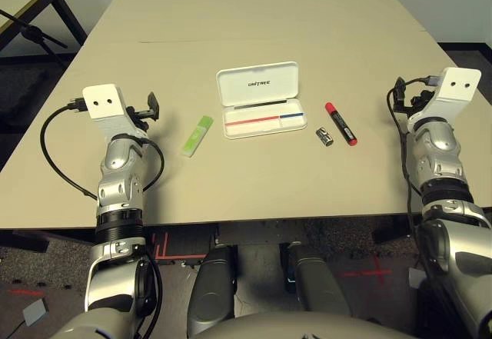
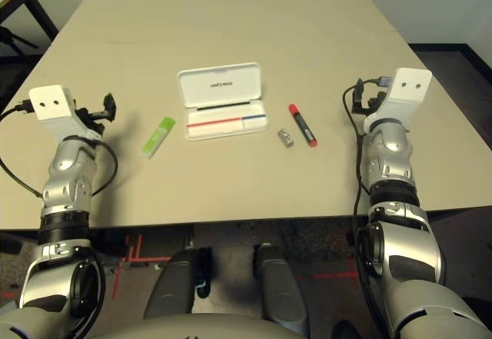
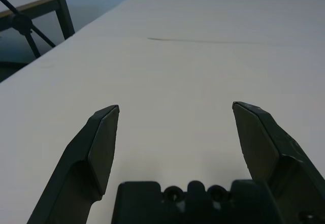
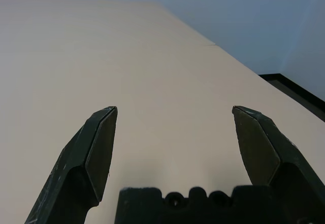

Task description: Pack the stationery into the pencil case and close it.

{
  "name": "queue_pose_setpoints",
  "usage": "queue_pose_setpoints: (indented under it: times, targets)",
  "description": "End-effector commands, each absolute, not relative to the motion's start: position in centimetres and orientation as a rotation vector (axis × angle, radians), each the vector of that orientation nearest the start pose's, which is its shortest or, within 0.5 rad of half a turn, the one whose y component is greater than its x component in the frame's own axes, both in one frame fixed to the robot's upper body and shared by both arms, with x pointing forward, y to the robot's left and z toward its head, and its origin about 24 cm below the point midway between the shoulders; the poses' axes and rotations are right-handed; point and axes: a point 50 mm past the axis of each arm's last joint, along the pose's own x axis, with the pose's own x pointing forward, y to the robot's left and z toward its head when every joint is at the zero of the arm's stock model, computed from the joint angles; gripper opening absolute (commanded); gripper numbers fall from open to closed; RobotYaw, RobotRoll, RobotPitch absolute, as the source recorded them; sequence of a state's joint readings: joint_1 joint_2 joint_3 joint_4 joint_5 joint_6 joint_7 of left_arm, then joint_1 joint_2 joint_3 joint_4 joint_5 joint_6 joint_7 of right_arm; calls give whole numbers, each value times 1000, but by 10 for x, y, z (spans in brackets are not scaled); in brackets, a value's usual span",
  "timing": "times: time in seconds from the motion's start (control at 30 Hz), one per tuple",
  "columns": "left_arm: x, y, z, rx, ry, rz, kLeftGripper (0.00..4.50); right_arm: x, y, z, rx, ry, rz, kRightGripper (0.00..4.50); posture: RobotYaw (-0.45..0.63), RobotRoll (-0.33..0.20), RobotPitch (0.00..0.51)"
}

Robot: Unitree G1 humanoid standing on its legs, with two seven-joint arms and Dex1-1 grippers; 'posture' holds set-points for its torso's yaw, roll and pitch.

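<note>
Pencil case [image 1: 265, 127]: on desk [image 1: 254, 185], lid raised, stationery unpacked; packing apparently about to begin. Next: grasp across the red marker [image 1: 341, 124]. Marker: right of case, long axis slanting, black-labelled end away from case, nearer robot. Left fingers [image 3: 176, 104], right fingers [image 4: 174, 108]: apart, empty.

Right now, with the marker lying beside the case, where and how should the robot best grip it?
Probably around the middle of the red marker's black barrel, from above, one finger along each long side: it lies flat and is long and slim. The right gripper is open; the small silver cylinder sits close on the case side, so finger room is tighter there.
</note>
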State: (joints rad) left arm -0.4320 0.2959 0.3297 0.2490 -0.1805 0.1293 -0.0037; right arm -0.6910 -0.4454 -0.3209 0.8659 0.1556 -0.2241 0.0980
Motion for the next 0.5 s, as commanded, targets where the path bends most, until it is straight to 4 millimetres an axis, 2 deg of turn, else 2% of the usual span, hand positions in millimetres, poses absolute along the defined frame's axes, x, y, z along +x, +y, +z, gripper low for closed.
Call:
queue_pose_setpoints:
  times: [0.03,0.3,0.5]
  targets:
    - [318,264,119,3,-115,275,4488,356,-296,120,-50,-136,-260,4500,-6,0,128]
    - [322,261,125,22,-126,223,4488,360,-291,127,-45,-152,-233,4500,-23,0,139]
    - [326,255,134,41,-144,133,4488,359,-286,124,-44,-150,-183,4500,-13,0,122]
